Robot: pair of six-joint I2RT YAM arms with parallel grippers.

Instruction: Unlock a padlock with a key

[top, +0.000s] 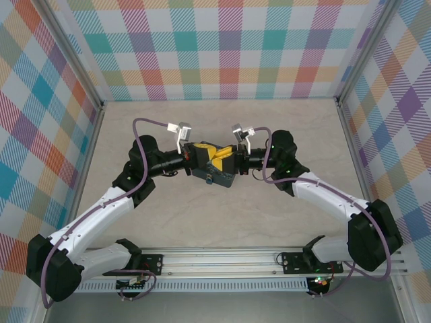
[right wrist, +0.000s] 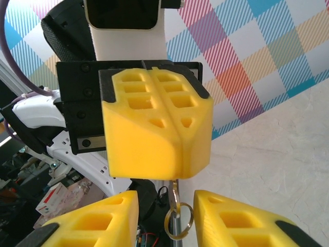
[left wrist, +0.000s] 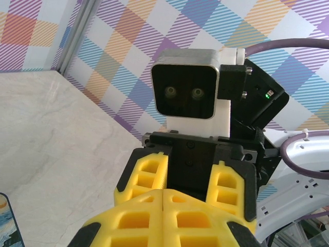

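Pastel plaid walls (top: pixel 222 54) surround a pale, marble-look table (top: pixel 222 222). From overhead, both arms reach inward and meet nose to nose at the table's middle, above a blue painted tin (top: pixel 214 177). At that height the small parts between the yellow fingers cannot be made out.

The right wrist camera gives the detail. The left gripper (right wrist: pixel 174 167) faces it with its yellow fingers pressed tight together. The thin metal key (right wrist: pixel 176 186) pokes out of the seam between them, with a small split ring (right wrist: pixel 178 221) at its end. The right gripper (right wrist: pixel 167 224) has its jaws apart, one on each side of that ring; whether either touches it is unclear.

The left wrist camera shows its own closed fingers from behind, the right gripper's spread fingers beyond them, and a corner of the tin at the lower left edge.
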